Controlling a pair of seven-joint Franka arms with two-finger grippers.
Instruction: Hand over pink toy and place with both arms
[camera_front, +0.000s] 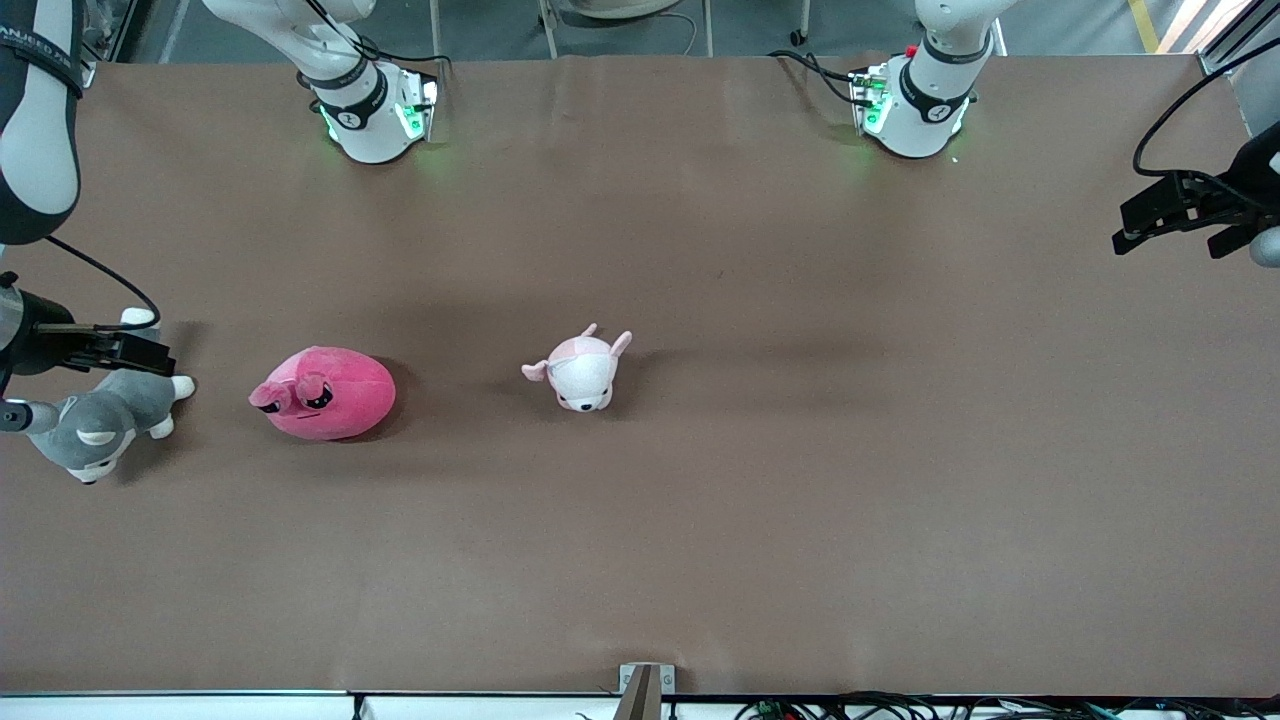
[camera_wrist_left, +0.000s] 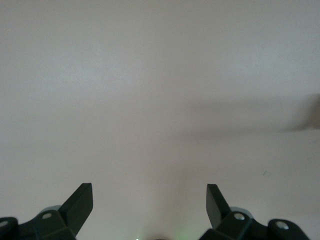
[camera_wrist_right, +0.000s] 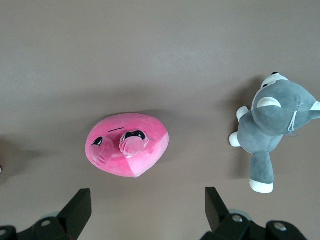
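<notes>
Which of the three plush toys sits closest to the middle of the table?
The small pale pink-and-white animal plush. The hot-pink blob plush and the grey-and-white husky plush both lie farther toward the right arm's end of the table.

1. Even, soft overhead light on the brown desk (camera_front: 760, 520) — no glare.
2. The pink toy (camera_front: 322, 393) casts a faint shadow toward its 3 o'clock in the front view.
3. Left wrist view is pale and washed out — a blurred dark streak at 3 o'clock.
4. Right wrist view is sharp, colours true.
</notes>
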